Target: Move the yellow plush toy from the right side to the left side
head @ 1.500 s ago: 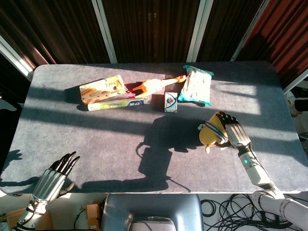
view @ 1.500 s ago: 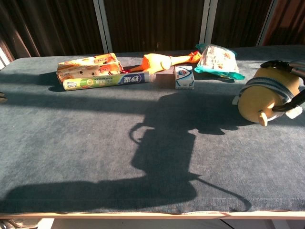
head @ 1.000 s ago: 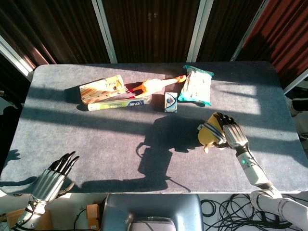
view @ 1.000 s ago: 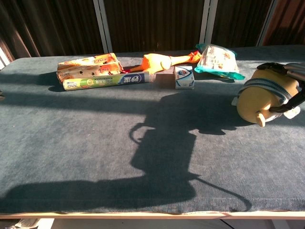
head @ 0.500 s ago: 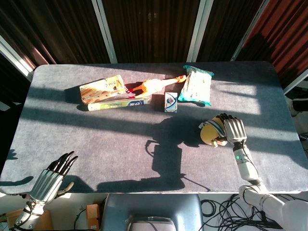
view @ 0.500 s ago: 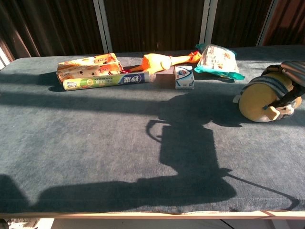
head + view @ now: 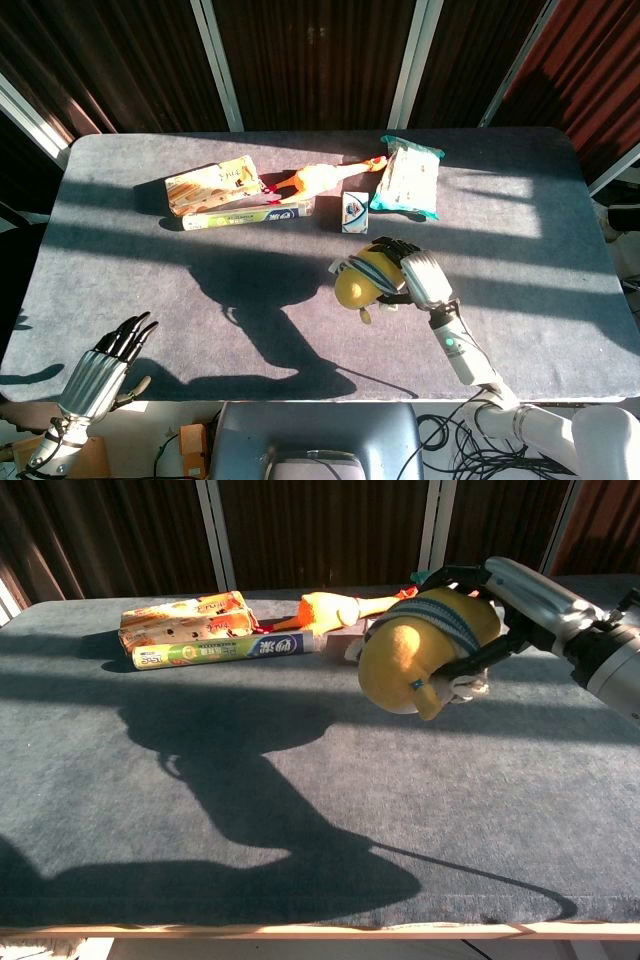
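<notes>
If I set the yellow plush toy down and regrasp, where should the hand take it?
Around its round middle at the striped band, as the right hand grips the yellow plush toy now, coming from its right. The body is fat and soft there; the small stubs underneath probably give too little to hold.

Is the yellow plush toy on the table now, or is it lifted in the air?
Lifted. The right hand grips the yellow plush toy above the table; in the chest view, bare cloth shows beneath it.
</notes>
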Controlling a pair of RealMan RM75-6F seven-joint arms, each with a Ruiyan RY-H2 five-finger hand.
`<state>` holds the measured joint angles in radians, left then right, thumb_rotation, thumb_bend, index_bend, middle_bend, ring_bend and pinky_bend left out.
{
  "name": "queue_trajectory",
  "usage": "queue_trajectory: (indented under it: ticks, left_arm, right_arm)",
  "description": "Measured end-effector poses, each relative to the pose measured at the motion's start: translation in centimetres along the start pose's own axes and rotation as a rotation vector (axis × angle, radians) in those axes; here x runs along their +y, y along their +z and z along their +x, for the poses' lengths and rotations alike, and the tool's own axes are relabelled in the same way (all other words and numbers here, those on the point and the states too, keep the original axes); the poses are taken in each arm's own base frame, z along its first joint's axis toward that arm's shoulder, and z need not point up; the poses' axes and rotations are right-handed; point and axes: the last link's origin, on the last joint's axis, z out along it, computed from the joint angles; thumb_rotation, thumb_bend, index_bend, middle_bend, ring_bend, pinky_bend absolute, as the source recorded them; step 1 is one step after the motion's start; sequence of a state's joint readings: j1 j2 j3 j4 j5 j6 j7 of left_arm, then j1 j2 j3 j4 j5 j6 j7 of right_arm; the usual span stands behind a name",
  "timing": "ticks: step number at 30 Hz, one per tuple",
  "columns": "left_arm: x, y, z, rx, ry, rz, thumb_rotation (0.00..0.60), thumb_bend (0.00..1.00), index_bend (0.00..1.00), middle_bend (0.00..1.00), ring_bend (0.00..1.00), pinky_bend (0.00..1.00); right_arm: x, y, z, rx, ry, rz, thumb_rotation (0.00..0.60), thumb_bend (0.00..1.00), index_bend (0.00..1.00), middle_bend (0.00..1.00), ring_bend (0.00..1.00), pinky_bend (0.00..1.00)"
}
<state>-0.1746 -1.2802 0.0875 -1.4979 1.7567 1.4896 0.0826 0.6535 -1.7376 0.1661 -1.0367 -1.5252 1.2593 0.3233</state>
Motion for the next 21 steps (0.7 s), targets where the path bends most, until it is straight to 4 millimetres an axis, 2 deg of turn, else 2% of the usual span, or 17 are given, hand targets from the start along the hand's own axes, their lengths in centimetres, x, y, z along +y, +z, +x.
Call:
queue_trajectory:
  ticks: [2, 4, 7, 11, 14, 17, 21]
  left_arm:
    - [-0.1, 0.0, 0.0, 0.001, -0.003, 0.001, 0.600, 0.28, 0.00, 0.00, 0.08, 0.30]
    - [-0.1, 0.0, 0.1, 0.003, -0.005, 0.004, 0.600, 0.28, 0.00, 0.00, 0.08, 0.30]
    - [-0.2, 0.0, 0.2, 0.007, -0.007, 0.006, 0.600, 0.28, 0.00, 0.00, 0.08, 0.30]
    - [-0.4, -0.1, 0.4, 0.014, -0.014, 0.011, 0.600, 0.28, 0.01, 0.00, 0.09, 0.30]
    - [-0.5, -0.1, 0.4, 0.015, -0.015, 0.014, 0.600, 0.28, 0.01, 0.00, 0.09, 0.30]
    - [-0.5, -0.2, 0.5, 0.018, -0.019, 0.014, 0.600, 0.28, 0.01, 0.00, 0.09, 0.30]
    - [-0.4, -0.2, 0.6, 0.020, -0.019, 0.009, 0.600, 0.28, 0.01, 0.00, 0.09, 0.30]
  right_arm:
    - [-1.5, 1.1, -0.8, -0.033, 0.036, 0.029, 0.600, 0.15, 0.71, 0.57, 0.63, 0.90]
    - [-2.5, 1.9, -1.7, -0.070, 0.067, 0.045, 0.600, 0.15, 0.62, 0.54, 0.55, 0.81]
    - [-3.9, 2.7, -3.4, -0.145, 0.141, 0.056, 0.600, 0.15, 0.47, 0.41, 0.39, 0.65]
    - [-5.8, 3.6, -5.7, -0.256, 0.259, 0.066, 0.600, 0.15, 0.26, 0.22, 0.14, 0.36]
    - [-6.9, 3.9, -6.9, -0.303, 0.313, 0.079, 0.600, 0.14, 0.09, 0.07, 0.02, 0.20]
    - [-7.0, 3.7, -7.3, -0.320, 0.308, 0.092, 0.600, 0.12, 0.00, 0.00, 0.00, 0.10]
    - [-6.8, 3.4, -6.9, -0.315, 0.296, 0.110, 0.600, 0.11, 0.00, 0.00, 0.00, 0.06]
